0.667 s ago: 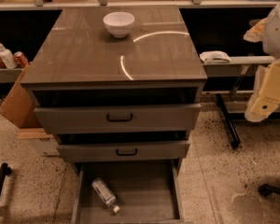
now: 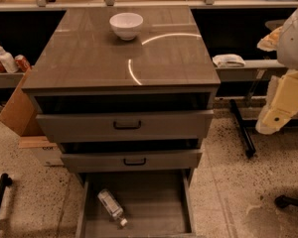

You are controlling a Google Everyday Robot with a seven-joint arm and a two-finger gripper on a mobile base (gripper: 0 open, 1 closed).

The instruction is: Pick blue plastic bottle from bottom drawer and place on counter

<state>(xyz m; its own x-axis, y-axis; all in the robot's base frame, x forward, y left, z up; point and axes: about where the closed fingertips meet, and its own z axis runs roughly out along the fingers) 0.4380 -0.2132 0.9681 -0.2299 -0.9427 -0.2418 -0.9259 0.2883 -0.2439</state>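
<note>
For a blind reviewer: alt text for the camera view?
A blue plastic bottle lies on its side in the open bottom drawer, left of centre. The pincer hangs right of the cabinet; a white bowl sits on the counter.

blue plastic bottle (image 2: 111,208) lying in open bottom drawer (image 2: 156,202), tool (image 2: 274,110) at right, beside counter (image 2: 84,58)

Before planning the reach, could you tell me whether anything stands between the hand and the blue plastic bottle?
Nothing visible does. The hand hangs right of the cabinet, above the floor. The blue plastic bottle lies uncovered at the left of the open bottom drawer; the partly pulled-out middle drawer ends short of it.
</note>
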